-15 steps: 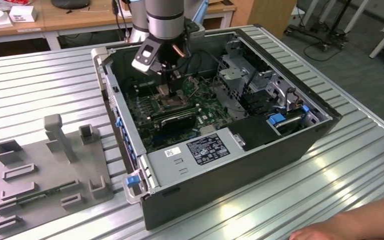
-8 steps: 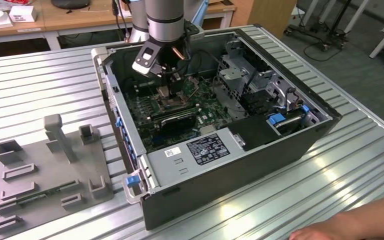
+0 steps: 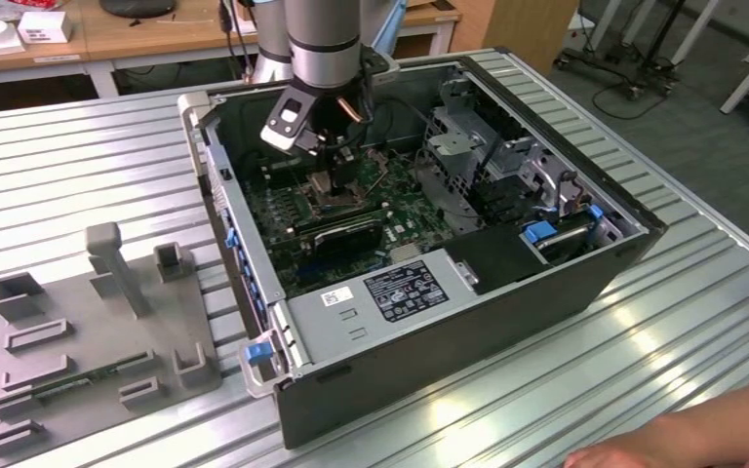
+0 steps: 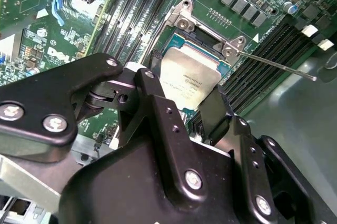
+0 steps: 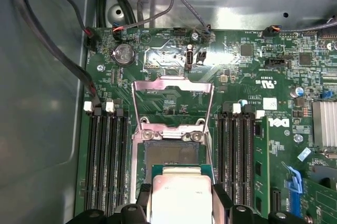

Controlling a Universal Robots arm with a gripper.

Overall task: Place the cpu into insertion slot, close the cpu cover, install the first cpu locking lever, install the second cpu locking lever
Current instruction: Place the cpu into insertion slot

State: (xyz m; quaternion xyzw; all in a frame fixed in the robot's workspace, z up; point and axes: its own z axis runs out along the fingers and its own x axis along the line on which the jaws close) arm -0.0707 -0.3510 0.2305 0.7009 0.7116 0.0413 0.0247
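The cpu [image 5: 181, 195] in grip of pincer [image 5: 181, 209] above insertion slot [image 5: 171, 153], cpu cover [image 5: 172, 84] open in first wrist view

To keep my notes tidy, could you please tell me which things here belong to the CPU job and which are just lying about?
Belongs to the job:
gripper holding the cpu; insertion slot, uncovered; cpu cover, raised; locking lever.

Just lying about:
grey fixture block; power supply box; memory slots; cables.
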